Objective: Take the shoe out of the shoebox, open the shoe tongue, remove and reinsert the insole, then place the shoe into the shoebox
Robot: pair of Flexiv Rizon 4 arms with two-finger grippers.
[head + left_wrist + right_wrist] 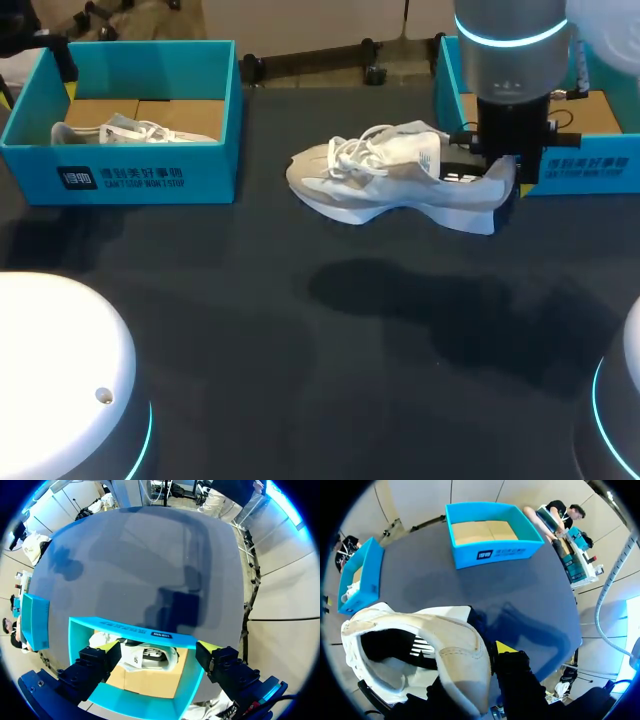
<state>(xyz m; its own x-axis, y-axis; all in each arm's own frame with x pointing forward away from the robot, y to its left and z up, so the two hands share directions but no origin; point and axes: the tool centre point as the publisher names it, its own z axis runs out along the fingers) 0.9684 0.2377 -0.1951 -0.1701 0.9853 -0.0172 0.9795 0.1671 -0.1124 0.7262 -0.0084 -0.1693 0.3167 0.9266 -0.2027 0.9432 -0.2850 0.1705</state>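
We noted the right gripper (pixel 497 172) clamped on the shoe (pixel 385 172) by its heel, holding it off the table (pixel 300 330) between the left box (pixel 140 175) and right box (pixel 600 165), presumably to free it for tongue work. The left gripper (pixel 159 649) hung wide open over the left box.

right gripper (pixel 488 652) — tip hidden, perhaps inside shoe (pixel 447 647)

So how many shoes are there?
2. One white shoe lies in the left shoebox; the other shoe hangs above the table, its heel in the right arm's jaws. The right shoebox looks empty.
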